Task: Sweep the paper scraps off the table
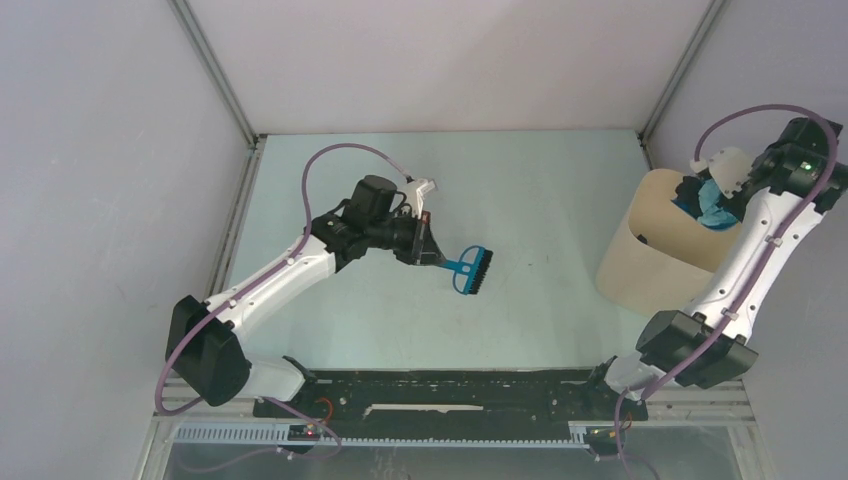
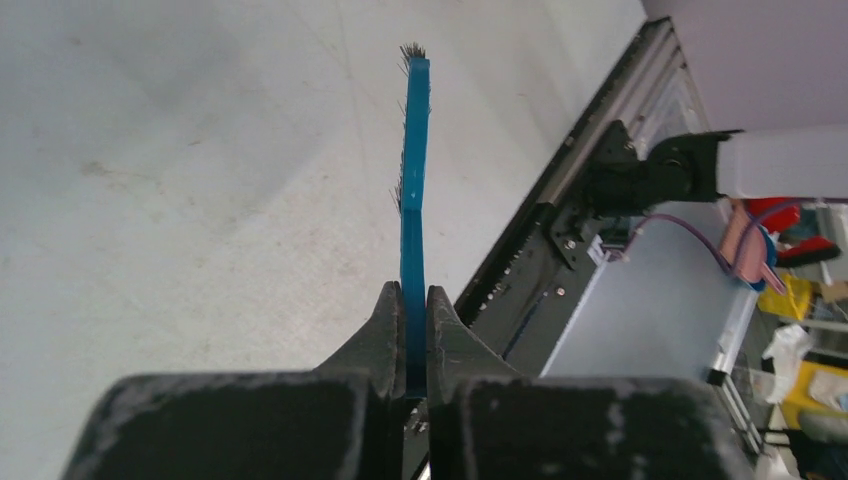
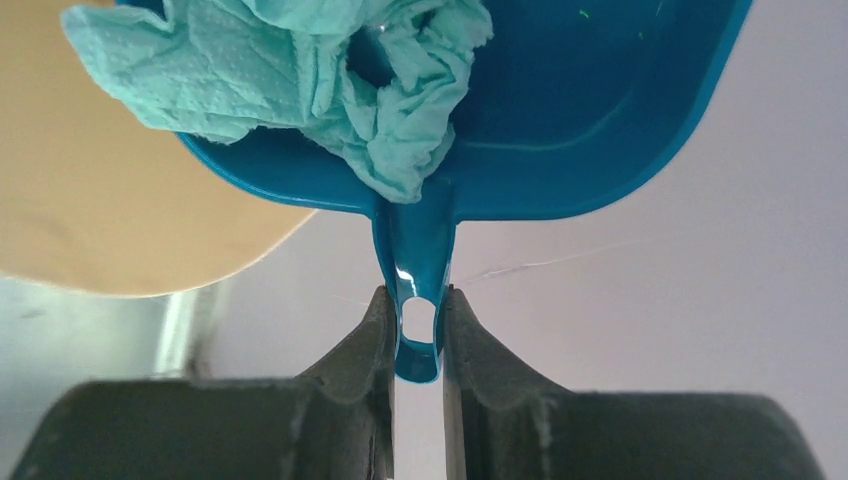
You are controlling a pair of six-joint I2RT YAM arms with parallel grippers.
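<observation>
Where the right wrist view looks past its own claw, the paper scraps (image 3: 300,90) lie crumpled in the blue dustpan (image 3: 600,120) just ahead of the right gripper (image 3: 420,320), which pinches the pan's handle beside the beige bin (image 3: 100,200) (the top view blurs them). The left gripper (image 2: 415,330) clamps the blue brush (image 2: 414,180) over the table (image 2: 200,150).

The dustpan (image 3: 600,120) and paper scraps (image 3: 250,90), cropped by the top edge.

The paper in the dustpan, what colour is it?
The paper is light turquoise, clearest from the right wrist.
</observation>
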